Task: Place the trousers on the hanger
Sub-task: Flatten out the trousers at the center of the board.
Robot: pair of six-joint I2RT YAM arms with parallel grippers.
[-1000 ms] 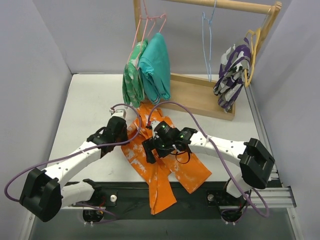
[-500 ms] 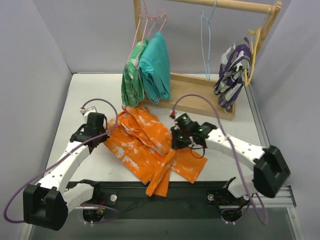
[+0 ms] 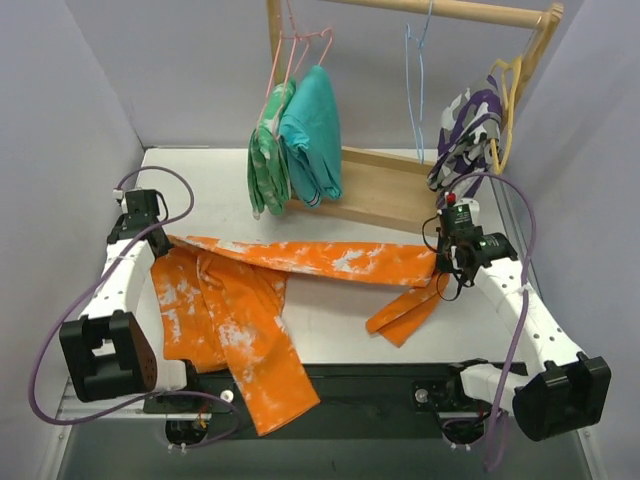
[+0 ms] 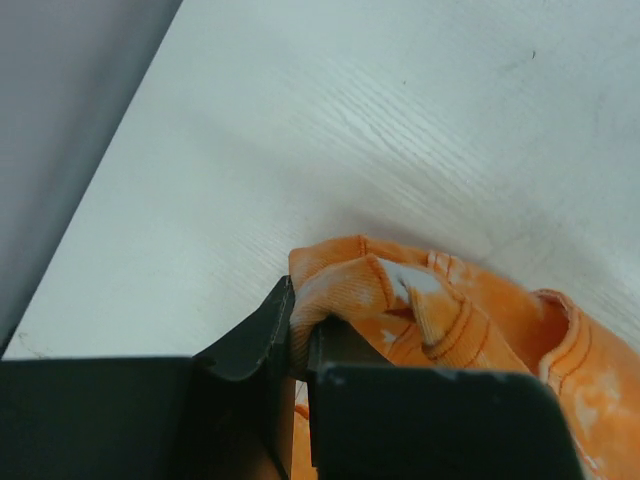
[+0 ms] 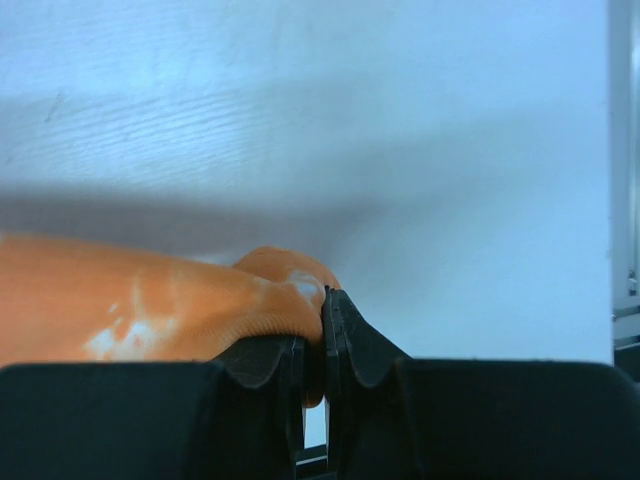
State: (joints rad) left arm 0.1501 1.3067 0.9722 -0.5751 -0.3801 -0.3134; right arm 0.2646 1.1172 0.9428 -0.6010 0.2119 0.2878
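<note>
Left arm: base at the near left corner, reaching straight back along the left edge of the counter, wrist near the side wall. Left fingers: clamped on a bunched orange hem of the trousers, well above the counter.

Right arm: base at the near right corner, angled back and inward, wrist low near the right edge. Right fingers: shut tight on a fold of the same cloth.

Trousers: spread on the counter between the two arms. A long splotched band runs left to right from one grip to the other. The wide legs lie near left, one trailing over the near edge. A folded strip lies near right.

Hanger: light blue, hooked on the wooden rail at the far side, bare, between the teal garment and the purple-and-white garment.
</note>
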